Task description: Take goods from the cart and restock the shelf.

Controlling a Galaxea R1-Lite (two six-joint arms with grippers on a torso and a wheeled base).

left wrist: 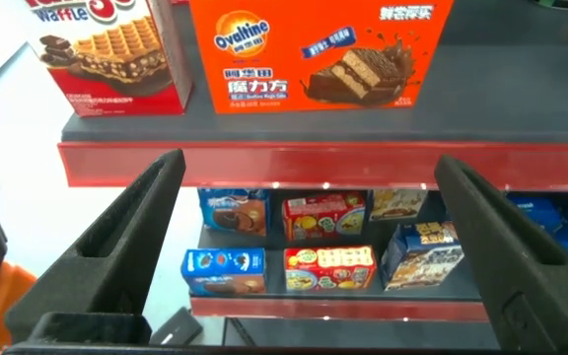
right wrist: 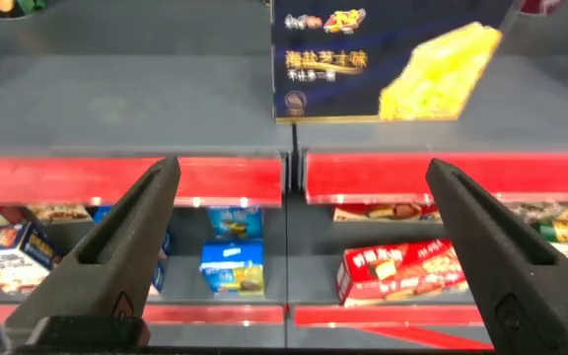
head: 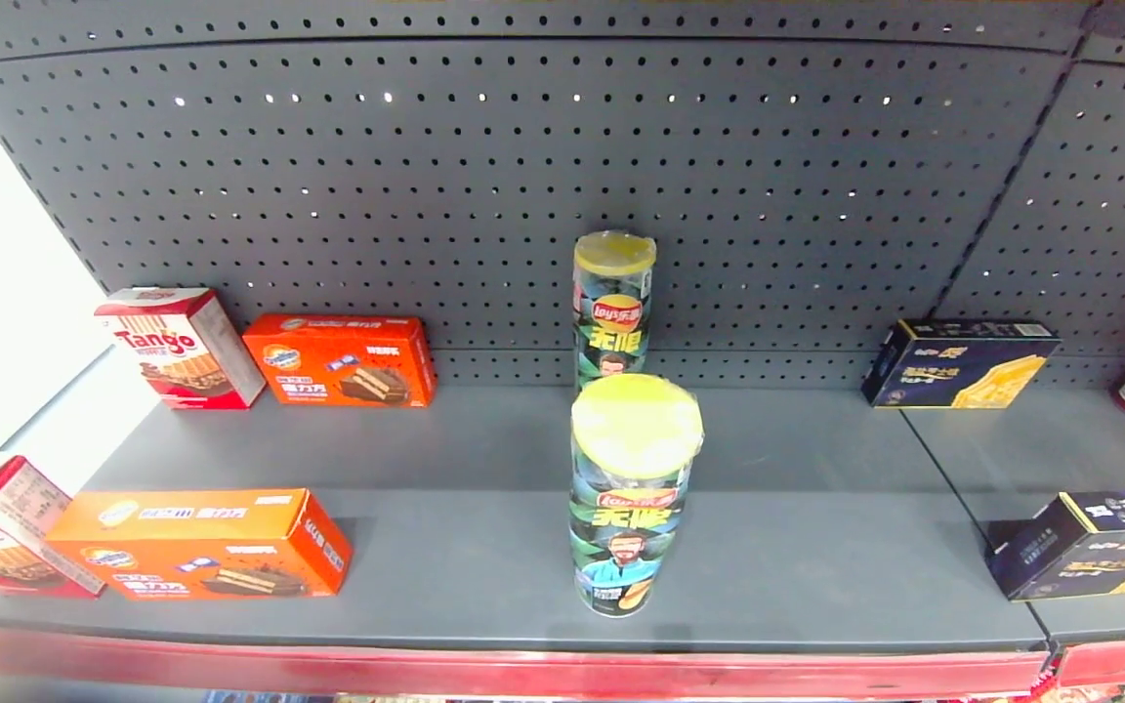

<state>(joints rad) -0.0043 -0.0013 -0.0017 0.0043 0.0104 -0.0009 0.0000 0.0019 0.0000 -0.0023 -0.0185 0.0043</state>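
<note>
While both arms face the red shelf lip [left wrist: 294, 163], left gripper [left wrist: 304, 261] and right gripper [right wrist: 299, 256] are spread wide, empty. Orange box [left wrist: 314, 54] just beyond left gripper; dark blue box [right wrist: 388, 59] just beyond right one. Front chip can [head: 633, 498] and rear chip can [head: 613, 308] stand between those boxes, long axes vertical, yellow lids up, one behind the other. Grey shelf deck [head: 816, 527], perforated back panel [head: 426, 195].

The left gripper [left wrist: 309, 163] and the right gripper [right wrist: 304, 166] look alike, each with two long matte black fingers [left wrist: 116, 242] that taper to blunt tips, carry a shallow rectangular recess, and show a small round hole near one base.
</note>
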